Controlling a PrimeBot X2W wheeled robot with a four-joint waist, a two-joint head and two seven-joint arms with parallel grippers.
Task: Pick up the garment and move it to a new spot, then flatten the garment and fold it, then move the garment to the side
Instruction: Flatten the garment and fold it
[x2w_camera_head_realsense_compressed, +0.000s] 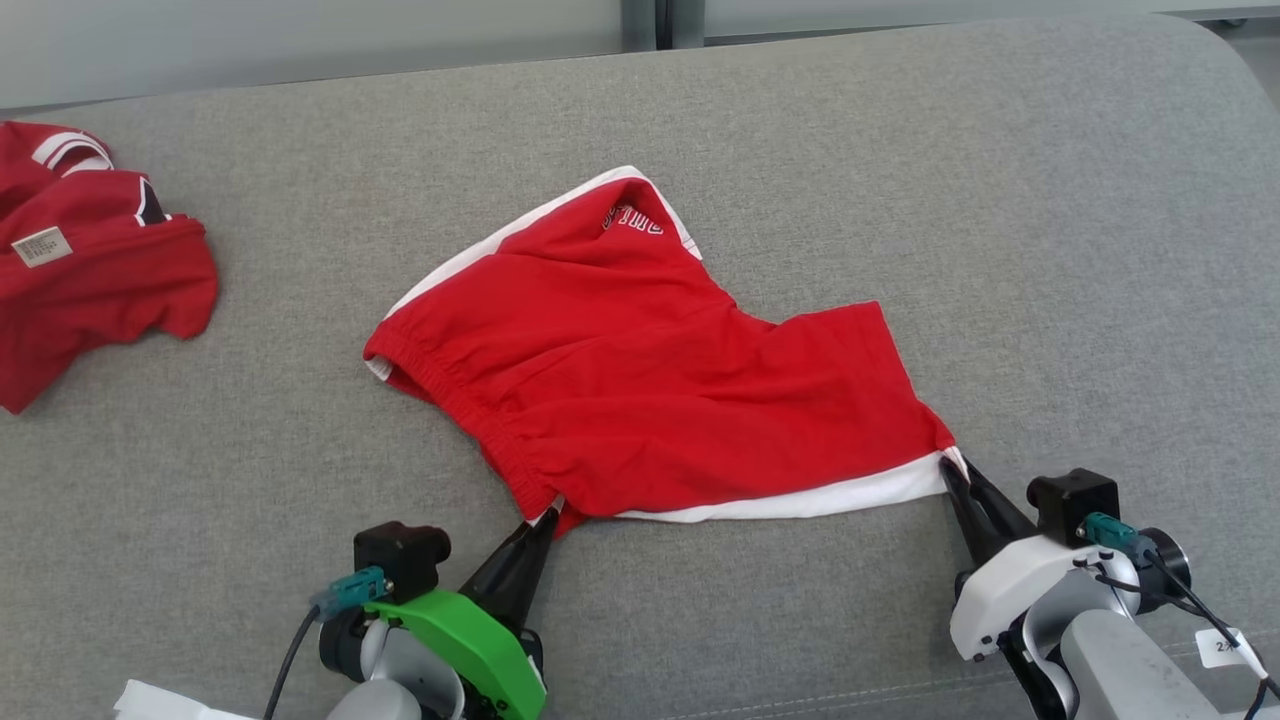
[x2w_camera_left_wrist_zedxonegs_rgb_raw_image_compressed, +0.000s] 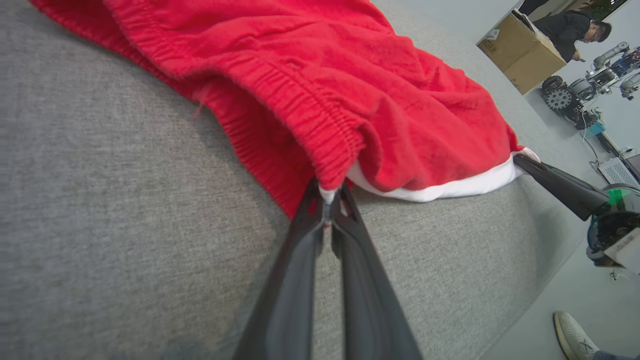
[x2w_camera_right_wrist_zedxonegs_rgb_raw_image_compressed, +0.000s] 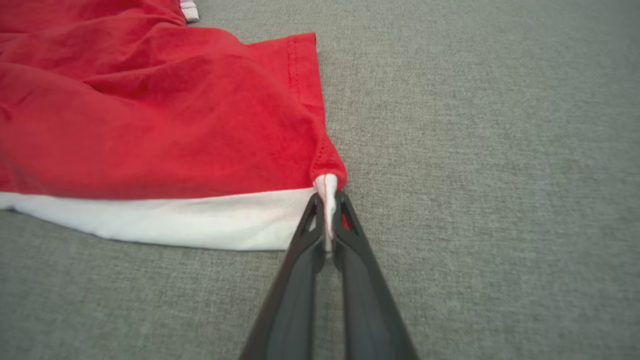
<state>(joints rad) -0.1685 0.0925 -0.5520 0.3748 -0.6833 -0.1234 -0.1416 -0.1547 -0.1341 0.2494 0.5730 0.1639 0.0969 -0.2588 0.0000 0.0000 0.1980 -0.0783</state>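
**Soft red garment pinched at its two near corners**

The garment, a pair of red shorts, lies spread near the middle of the grey upholstered surface. It looks like light, limp knit cloth. I judge it will sag and fold on itself when lifted. It seems neither slippery nor fragile, so two holds well apart along one edge should let it hang flat.

The left pincer is clamped on the near end of the elastic waistband. The right pincer is clamped on the near right leg corner, where the white side stripe ends. Both bites are thin, so a hard tug might slip them.

The cloth is wrinkled, with the gathered waistband at the left and white stripes on the near and far sides. Small white lettering sits on the far leg. A second red garment lies far left, well apart.
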